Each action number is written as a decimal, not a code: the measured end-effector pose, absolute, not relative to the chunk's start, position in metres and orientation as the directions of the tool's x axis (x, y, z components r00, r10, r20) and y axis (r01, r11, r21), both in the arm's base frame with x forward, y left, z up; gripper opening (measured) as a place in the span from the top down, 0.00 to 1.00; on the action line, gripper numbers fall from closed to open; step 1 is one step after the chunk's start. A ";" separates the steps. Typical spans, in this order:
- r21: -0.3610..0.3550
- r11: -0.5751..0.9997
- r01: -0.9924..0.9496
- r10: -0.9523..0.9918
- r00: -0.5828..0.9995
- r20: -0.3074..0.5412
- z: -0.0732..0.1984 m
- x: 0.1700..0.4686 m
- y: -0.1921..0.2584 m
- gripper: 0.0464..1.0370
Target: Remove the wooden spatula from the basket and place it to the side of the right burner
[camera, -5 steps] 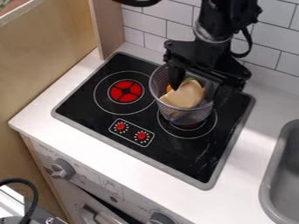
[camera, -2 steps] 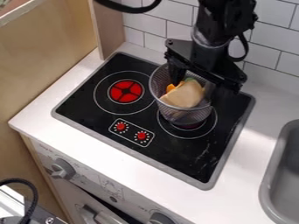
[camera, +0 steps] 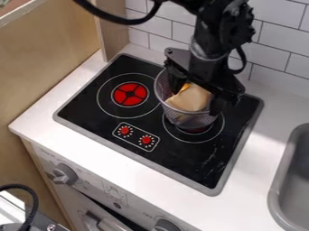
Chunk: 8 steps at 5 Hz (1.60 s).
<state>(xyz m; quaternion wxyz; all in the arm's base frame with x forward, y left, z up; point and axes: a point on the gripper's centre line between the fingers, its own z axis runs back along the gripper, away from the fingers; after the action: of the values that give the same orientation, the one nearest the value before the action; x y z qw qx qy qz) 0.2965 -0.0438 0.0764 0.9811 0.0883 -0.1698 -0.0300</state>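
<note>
Wooden spatula [camera: 192,98] between basket walls [camera: 184,119]

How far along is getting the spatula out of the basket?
Done: only the approach, it seems. The hand is down at the basket, fingers apart.
In hand: no grip visible; the tan flat piece, likely the spatula, lies inside the basket.
Left: grip it, lift it out, lay it beside the right burner, where the basket stands.
</note>
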 end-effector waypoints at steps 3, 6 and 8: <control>0.177 0.984 0.032 -0.095 0.929 0.358 0.074 0.297 -0.042 0.36; 0.135 0.991 0.006 -0.053 0.936 0.348 0.081 0.298 -0.042 0.37; 0.119 0.993 -0.021 -0.021 0.940 0.341 0.094 0.300 -0.043 0.44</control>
<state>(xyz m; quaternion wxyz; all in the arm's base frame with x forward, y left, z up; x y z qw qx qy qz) 0.2995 -0.0431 0.0937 0.9830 0.0603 -0.1733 0.0000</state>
